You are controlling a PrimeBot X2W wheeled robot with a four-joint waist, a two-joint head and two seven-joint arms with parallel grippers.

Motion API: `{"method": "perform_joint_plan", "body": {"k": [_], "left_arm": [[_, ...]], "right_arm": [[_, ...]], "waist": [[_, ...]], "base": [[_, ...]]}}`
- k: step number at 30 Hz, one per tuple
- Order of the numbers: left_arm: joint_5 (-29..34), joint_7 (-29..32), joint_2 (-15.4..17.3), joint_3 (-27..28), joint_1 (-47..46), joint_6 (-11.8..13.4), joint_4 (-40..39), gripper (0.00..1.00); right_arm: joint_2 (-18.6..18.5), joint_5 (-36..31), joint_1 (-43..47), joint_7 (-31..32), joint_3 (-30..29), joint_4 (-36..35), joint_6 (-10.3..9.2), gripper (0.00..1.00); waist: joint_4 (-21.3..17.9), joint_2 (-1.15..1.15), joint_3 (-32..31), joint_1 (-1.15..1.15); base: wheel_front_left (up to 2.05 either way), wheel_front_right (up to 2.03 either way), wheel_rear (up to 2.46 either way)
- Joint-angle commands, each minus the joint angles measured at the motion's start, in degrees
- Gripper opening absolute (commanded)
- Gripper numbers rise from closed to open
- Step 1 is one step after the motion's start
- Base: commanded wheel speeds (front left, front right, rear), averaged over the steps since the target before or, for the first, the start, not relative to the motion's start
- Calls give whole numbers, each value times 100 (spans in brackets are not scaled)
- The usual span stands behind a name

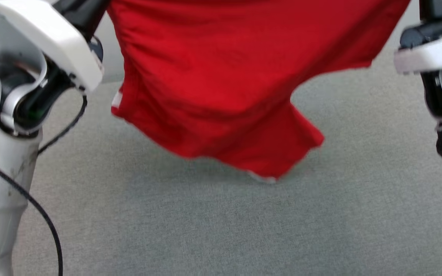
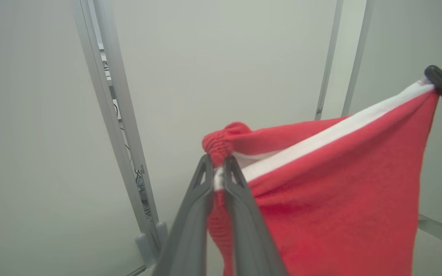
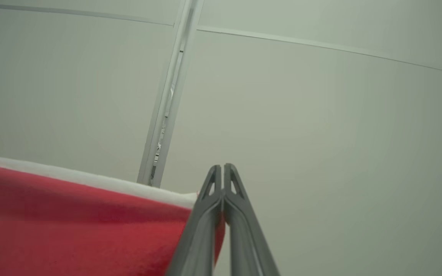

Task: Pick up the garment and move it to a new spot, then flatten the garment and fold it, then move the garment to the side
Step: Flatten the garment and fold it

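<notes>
The red garment (image 1: 221, 88) hangs in the air above a grey surface (image 1: 244, 234), stretched wide between the two arms. In the head view it drops from the top edge as a broad sheet, its folds slanting down toward a low corner near the middle. That corner has a pale tip and is blurred, so I cannot tell whether it brushes the grey surface or hangs just above it; a soft shadow lies beneath it. The left arm (image 1: 40, 53) rises at the left edge with a black cable (image 1: 46, 220) looping down past it, and the right arm (image 1: 436, 57) stands at the right edge. In the left wrist view the left gripper (image 2: 218, 159) has its two dark fingers pressed together on a bunched, ribbed bit of the cloth's top edge, with a red knot of fabric sticking out just above the tips. A white band (image 2: 320, 140) runs along the top edge from there, taut, up to the far corner, where one dark finger of the other arm meets it. In the right wrist view the right gripper (image 3: 221, 166) is also closed, its tips touching and the cloth pinched lower down between the fingers, the band ending right at their left side. Behind both stand pale wall panels (image 3: 320, 115) and a thin metal post (image 2: 117, 126).
</notes>
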Motion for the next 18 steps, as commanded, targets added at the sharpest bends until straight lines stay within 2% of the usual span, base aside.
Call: {"method": "perform_joint_plan", "body": {"k": [1, 4, 5, 9, 13, 18], "left_arm": [[175, -203, -2, -41, -365, -65, 276, 0], [603, -780, -65, -255, -1130, -174, 967, 0], [603, -780, -65, -255, -1130, -174, 967, 0], [1169, -1818, -253, -485, -2264, -216, 1957, 0], [1634, -2831, -437, -690, -3317, -238, 2873, 0], [1840, -3896, -629, -795, -4205, -264, 3922, 0]], "right_arm": [[38, 81, -374, -5, 93, 305, -2, 0], [93, 126, -1247, -5, 225, 910, -2, 0], [93, 126, -1247, -5, 225, 910, -2, 0], [175, -14, -2325, -5, 227, 1321, -2, 0], [245, -323, -3090, -5, -30, 1280, -2, 0], [390, -774, -3479, -5, -415, 953, -2, 0]], "waist": [[-37, 0, 353, 0], [-9, 0, 847, 0], [-9, 0, 847, 0], [53, 0, 1598, 0], [79, 0, 2371, 0], [64, 0, 3048, 0]], "base": [[0, 0, 0], [0, 0, 0], [0, 0, 0], [0, 0, 0], [0, 0, 0], [0, 0, 0]]}}
